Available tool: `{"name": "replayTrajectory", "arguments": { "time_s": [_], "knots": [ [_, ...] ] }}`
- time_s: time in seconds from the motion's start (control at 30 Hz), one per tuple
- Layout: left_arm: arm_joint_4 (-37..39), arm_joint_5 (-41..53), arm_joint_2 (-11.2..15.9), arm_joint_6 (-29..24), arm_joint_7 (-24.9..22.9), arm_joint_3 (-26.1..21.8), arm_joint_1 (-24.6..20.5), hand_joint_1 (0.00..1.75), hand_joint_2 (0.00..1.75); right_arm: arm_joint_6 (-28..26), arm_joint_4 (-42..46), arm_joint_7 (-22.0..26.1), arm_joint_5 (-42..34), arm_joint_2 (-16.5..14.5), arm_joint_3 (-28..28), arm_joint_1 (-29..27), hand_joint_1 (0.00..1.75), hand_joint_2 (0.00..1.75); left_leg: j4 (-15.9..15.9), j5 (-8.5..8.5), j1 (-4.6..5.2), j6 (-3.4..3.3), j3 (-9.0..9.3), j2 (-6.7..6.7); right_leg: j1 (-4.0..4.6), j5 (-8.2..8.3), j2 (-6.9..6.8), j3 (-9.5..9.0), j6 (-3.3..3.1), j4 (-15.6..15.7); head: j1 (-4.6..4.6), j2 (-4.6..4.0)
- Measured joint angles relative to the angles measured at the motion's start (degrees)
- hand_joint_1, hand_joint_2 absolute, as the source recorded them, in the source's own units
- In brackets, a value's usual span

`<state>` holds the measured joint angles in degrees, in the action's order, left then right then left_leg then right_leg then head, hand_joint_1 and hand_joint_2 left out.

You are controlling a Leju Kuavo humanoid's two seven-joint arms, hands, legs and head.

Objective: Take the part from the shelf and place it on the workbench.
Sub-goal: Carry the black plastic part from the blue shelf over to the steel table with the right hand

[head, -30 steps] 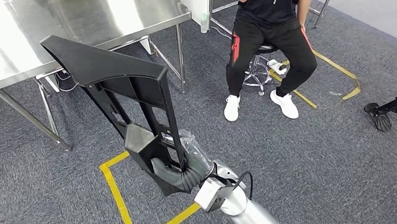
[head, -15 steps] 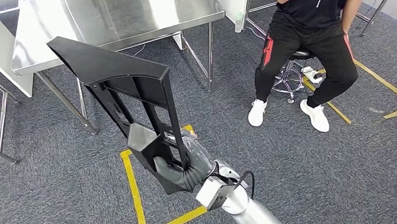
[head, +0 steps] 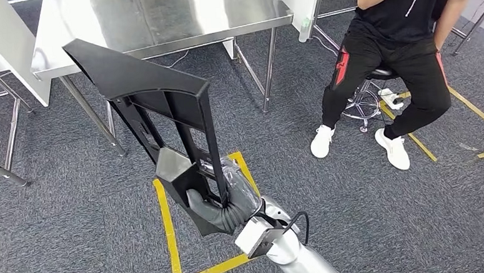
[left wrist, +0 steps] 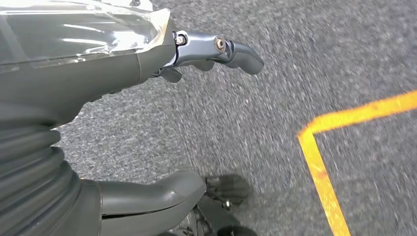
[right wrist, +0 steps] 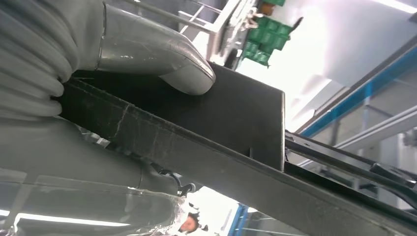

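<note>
Over on the left of the head view, a white panel (head: pixel 11 51) leans beside the stainless steel workbench (head: pixel 158 19), whose shiny top runs across the upper part of the scene on thin metal legs. Just in front of it, raised above the grey carpet (head: pixel 76 233), there's the part (head: pixel 157 125), a long black plastic frame with a broad flat top end and open ribs down its length. It stands tilted, top end leaning toward the workbench edge, but it's held in the air, not on the bench.

At the lower end of the part, the right hand (head: pixel 221 200) grips it. The right wrist view shows it plainly: the thick grey thumb (right wrist: pixel 162 59) presses flat on the black panel of the part (right wrist: pixel 231 115), with the rest of the hand wrapped under the frame's bar. A solid hold. The silver right arm (head: pixel 296 259) comes up from below, over a square of yellow floor tape (head: pixel 170 240).

Down by the floor, the left hand (left wrist: pixel 162 123) hangs over carpet, holding nothing, its fingers (left wrist: pixel 231 49) and thumb apart and partly curled. A yellow tape corner (left wrist: pixel 319 142) lies on the floor beyond it.

Moving right, a person (head: pixel 397 47) in black clothes and white shoes sits on a wheeled stool (head: pixel 365 95), well apart from the part. More yellow tape (head: pixel 476 118) angles across the carpet at the far right.
</note>
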<state>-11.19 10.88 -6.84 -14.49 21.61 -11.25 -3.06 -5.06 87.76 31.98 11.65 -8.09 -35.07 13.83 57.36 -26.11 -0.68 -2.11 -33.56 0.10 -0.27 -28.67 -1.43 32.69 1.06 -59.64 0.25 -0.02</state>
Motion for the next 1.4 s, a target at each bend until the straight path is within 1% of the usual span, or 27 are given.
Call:
{"name": "replayTrajectory", "arguments": {
  "time_s": [0.13, 0.17, 0.2, 0.27, 0.3, 0.37, 0.5, 0.53, 0.6, 0.63, 0.67, 0.7, 0.73, 0.77, 0.8, 0.87, 0.97, 1.0, 1.07, 1.13, 1.2, 1.23, 1.27, 1.3, 1.33, 1.37, 1.4],
  "knots": [
    [0.0, -0.6, -0.3, -0.7, -0.1, -0.7, 0.1, 0.00, 1.75, 0.8, -0.3, 0.1, -0.5, -0.1, -0.1, 0.1, 1.75, 1.75, -0.3, -0.34, -0.09, -0.82, 0.64, -0.81, -0.36, -4.41, 0.96, 7.58, 0.03, -13.4, 0.15, 0.00],
    [0.0, -0.7, -0.4, -0.7, -0.1, -0.9, 0.2, 0.00, 1.75, 0.9, -0.5, 0.1, -0.7, -0.1, -0.1, 0.1, 1.75, 1.75, -0.2, -0.55, -0.09, -0.78, 0.83, -1.09, -0.44, -4.24, 1.03, 8.66, 0.40, -14.7, 0.15, 0.00],
    [0.0, -0.7, -0.6, -0.7, -0.1, -1.1, 0.3, 0.00, 1.75, 1.0, -0.6, 0.1, -0.8, -0.1, -0.1, 0.2, 1.75, 1.75, -0.2, -0.81, -0.10, -0.67, 1.13, -1.39, -0.53, -3.08, 1.05, 8.49, 0.91, -13.5, 0.15, 0.00],
    [0.0, -0.8, -0.8, -0.8, -0.1, -1.3, 0.4, 0.00, 1.75, 1.1, -0.8, 0.0, -0.9, -0.1, -0.2, 0.4, 1.75, 1.75, -0.2, -1.49, -0.11, -0.29, 1.97, -1.95, -0.79, 0.85, 1.09, 5.35, 1.81, -5.9, 0.17, 0.00],
    [0.0, -0.8, -0.9, -0.8, -0.1, -1.3, 0.4, 0.00, 1.75, 1.2, -0.8, 0.0, -1.0, -0.2, -0.3, 0.6, 1.75, 1.75, -0.1, -1.97, 0.02, 0.03, 2.31, -2.20, -0.77, 2.28, 1.13, 3.62, 1.83, -2.2, 0.17, 0.00],
    [0.0, -0.9, -1.0, -0.7, -0.1, -1.4, 0.5, 0.00, 1.75, 1.4, -1.0, -0.1, -1.1, -0.3, -0.3, 1.0, 1.75, 1.75, -0.1, -2.81, 0.20, 0.74, 2.70, -2.41, -0.62, 3.13, 1.19, 1.80, 1.12, 1.6, 0.14, 0.00],
    [-0.1, -0.9, -1.0, -0.6, 0.0, -1.6, 0.6, 0.00, 1.75, 1.4, -1.1, -0.2, -1.4, -0.8, -0.5, 1.5, 1.75, 1.75, 1.3, -4.25, -0.29, 2.08, 2.56, -1.75, -0.90, 2.12, 1.21, 0.29, -0.89, 2.2, -0.05, 0.00],
    [-0.1, -0.9, -1.0, -0.6, 0.0, -1.7, 0.6, 0.00, 1.75, 1.4, -1.1, -0.2, -1.4, -0.9, -0.5, 1.7, 1.75, 1.75, 3.8, -5.16, -0.40, 2.35, 1.23, -1.39, -1.09, 1.78, 1.18, -0.42, -1.35, 2.5, -0.14, 0.00],
    [-0.1, -0.9, -1.0, -0.6, 0.0, -1.8, 0.7, 0.00, 1.75, 1.4, -1.2, -0.3, -1.5, -1.1, -0.6, 1.8, 1.75, 1.75, 11.7, -7.45, -0.54, 2.78, -3.76, -0.81, -1.06, 0.75, 1.09, -1.68, -1.92, 2.6, -0.29, 0.00],
    [-0.1, -0.9, -1.1, -0.6, 0.0, -1.8, 0.8, 0.00, 1.75, 1.5, -1.3, -0.3, -1.5, -1.2, -0.6, 1.8, 1.75, 1.75, 15.3, -7.97, -0.57, 2.95, -6.56, -0.69, -1.04, 0.13, 1.09, -2.34, -1.95, 2.6, -0.27, 0.00],
    [-0.1, -0.9, -1.0, -0.6, 0.0, -1.9, 1.0, 0.00, 1.75, 1.5, -1.4, -0.3, -1.5, -1.2, -0.7, 1.7, 1.75, 1.75, 17.2, -7.26, -0.58, 3.05, -8.70, -0.60, -1.04, -0.57, 1.12, -3.15, -1.90, 2.6, -0.28, 0.00],
    [-0.1, -0.9, -1.0, -0.6, 0.0, -2.0, 1.1, 0.00, 1.75, 1.5, -1.6, -0.3, -1.5, -1.2, -0.7, 1.7, 1.75, 1.75, 16.8, -5.24, -0.59, 3.06, -9.81, -0.50, -1.05, -1.32, 1.15, -4.09, -1.80, 2.6, -0.28, 0.00],
    [-0.1, -0.9, -1.0, -0.6, 0.0, -2.1, 1.2, 0.00, 1.75, 1.5, -1.7, -0.3, -1.5, -1.2, -0.7, 1.7, 1.75, 1.75, 14.2, -2.12, -0.60, 2.97, -9.81, -0.39, -1.07, -2.16, 1.19, -5.18, -1.66, 2.6, -0.27, 0.00],
    [-0.1, -0.9, -1.0, -0.7, 0.0, -2.2, 1.2, 0.00, 1.75, 1.5, -1.8, -0.3, -1.6, -1.2, -0.7, 1.7, 1.75, 1.75, 10.3, 1.26, -0.59, 2.76, -9.07, -0.19, -1.09, -3.05, 1.19, -6.06, -1.46, 2.6, -0.27, 0.00],
    [0.0, -0.9, -0.9, -0.7, 0.0, -2.3, 1.2, 0.00, 1.75, 1.5, -1.8, -0.3, -1.7, -1.2, -0.7, 1.8, 1.75, 1.75, 7.0, 3.43, -0.40, 2.52, -7.97, 0.06, -0.92, -3.87, 1.19, -6.77, -1.15, 2.7, -0.28, 0.00],
    [0.1, -0.9, -0.9, -0.7, -0.2, -2.4, 1.1, 0.00, 1.75, 1.5, -2.0, -0.5, -1.8, -1.3, -0.8, 1.9, 1.75, 1.75, 3.2, 3.91, 0.13, 1.73, -6.12, 0.46, -0.57, -5.05, 1.14, -7.57, -0.32, 3.2, -0.33, 0.00],
    [0.1, -0.9, -1.0, -0.6, -0.3, -2.4, 1.0, 0.00, 1.75, 1.5, -2.1, -0.7, -1.9, -1.6, -0.8, 2.2, 1.75, 1.75, 1.8, 1.63, 0.48, 0.13, -4.18, 0.21, -0.38, -4.63, 1.09, -8.72, 1.35, 2.3, -0.33, 0.00],
    [0.1, -0.9, -1.0, -0.6, -0.3, -2.4, 1.1, 0.00, 1.75, 1.5, -2.1, -0.7, -1.9, -1.7, -0.8, 2.4, 1.75, 1.75, 1.4, 1.17, 0.40, -0.39, -3.32, 0.03, -0.41, -3.99, 1.15, -7.89, 1.69, 0.1, -0.33, 0.00],
    [0.1, -0.9, -1.0, -0.5, -0.3, -2.5, 1.1, 0.00, 1.75, 1.5, -2.2, -0.7, -2.0, -1.7, -0.9, 2.5, 1.75, 1.75, 0.9, 0.08, 0.22, -1.05, -1.52, -0.36, -0.55, -3.66, 1.27, -3.08, 1.52, -6.7, -0.18, 0.00],
    [0.1, -0.8, -1.0, -0.4, -0.1, -2.6, 1.2, 0.00, 1.75, 1.4, -2.4, -0.8, -2.0, -1.4, -0.9, 2.5, 1.75, 1.75, 0.7, -1.46, 0.19, -1.26, 0.24, -0.80, -0.53, -6.31, 1.28, 2.87, 0.77, -12.8, -0.08, 0.00],
    [0.1, -0.7, -1.1, -0.3, 0.0, -2.6, 1.4, 0.00, 1.75, 1.4, -2.6, -0.8, -2.1, -1.2, -0.9, 2.4, 1.75, 1.75, 0.7, -3.28, 0.18, -1.21, 2.49, -1.31, -0.49, -9.78, 1.28, 6.74, 0.67, -13.3, -0.07, 0.00],
    [0.1, -0.7, -1.1, -0.3, 0.0, -2.6, 1.5, 0.00, 1.75, 1.3, -2.7, -0.8, -2.1, -1.1, -0.9, 2.4, 1.75, 1.75, 0.7, -4.27, 0.17, -1.12, 3.80, -1.56, -0.47, -9.95, 1.28, 7.60, 1.08, -11.4, -0.07, 0.00],
    [0.1, -0.7, -1.1, -0.3, 0.1, -2.6, 1.6, 0.00, 1.75, 1.3, -2.8, -0.8, -2.1, -1.0, -0.9, 2.4, 1.75, 1.75, 0.7, -5.30, 0.16, -1.01, 5.13, -1.75, -0.46, -8.22, 1.26, 7.98, 1.82, -8.4, -0.07, 0.00],
    [0.2, -0.6, -1.2, -0.3, 0.1, -2.6, 1.7, 0.00, 1.75, 1.3, -2.9, -0.8, -2.1, -0.9, -0.9, 2.4, 1.75, 1.75, 0.7, -6.39, 0.19, -0.84, 6.43, -1.90, -0.42, -4.20, 1.20, 7.99, 2.76, -5.3, -0.07, 0.00],
    [0.2, -0.6, -1.1, -0.4, 0.1, -2.6, 1.8, 0.00, 1.75, 1.3, -3.0, -0.8, -2.1, -0.7, -0.9, 2.3, 1.75, 1.75, 0.6, -7.44, 0.25, -0.59, 7.65, -2.02, -0.35, -0.10, 1.09, 7.77, 3.13, -2.8, -0.12, 0.00],
    [0.3, -0.6, -1.1, -0.4, 0.1, -2.6, 1.8, 0.00, 1.75, 1.2, -3.1, -0.8, -2.1, -0.7, -0.9, 2.3, 1.75, 1.75, 0.3, -8.32, 0.34, -0.24, 8.54, -2.07, -0.12, 3.31, 1.13, 7.11, 2.98, -1.2, -0.15, 0.00],
    [0.3, -0.7, -1.1, -0.4, 0.1, -2.7, 1.9, 0.00, 1.75, 1.2, -3.2, -0.9, -2.1, -0.6, -0.9, 2.3, 1.75, 1.75, -0.1, -8.81, 0.45, 0.13, 9.50, -2.06, -0.07, 5.24, 1.19, 6.33, 2.29, -0.5, -0.18, 0.00]
  ]
}}
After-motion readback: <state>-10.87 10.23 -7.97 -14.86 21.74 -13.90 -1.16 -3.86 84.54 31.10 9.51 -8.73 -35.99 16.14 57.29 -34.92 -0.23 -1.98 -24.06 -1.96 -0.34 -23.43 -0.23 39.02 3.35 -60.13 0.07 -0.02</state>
